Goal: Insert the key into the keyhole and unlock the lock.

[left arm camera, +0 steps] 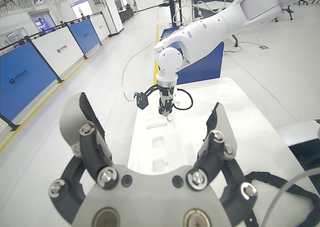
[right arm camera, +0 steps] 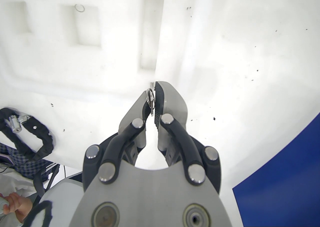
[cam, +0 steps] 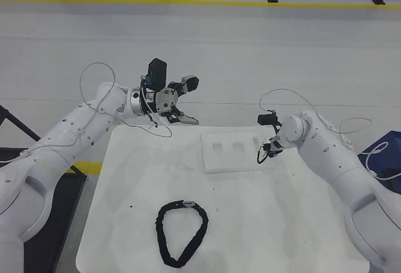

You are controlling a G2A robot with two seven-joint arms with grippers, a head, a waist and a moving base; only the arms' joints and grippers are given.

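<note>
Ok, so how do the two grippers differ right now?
The left gripper is open and empty; the right gripper is shut on the key. The left gripper is by the table's far edge, off the white tray; the right gripper is over that tray's end. The left points across the table, the right down at it. Both are the same grey-and-black build.

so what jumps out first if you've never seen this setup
The black chain lock lying looped on the near part of the table, untouched. Next, the right claw shut on a small key at one end of the white tray, while the left claw hangs open by the table's far corner.
</note>
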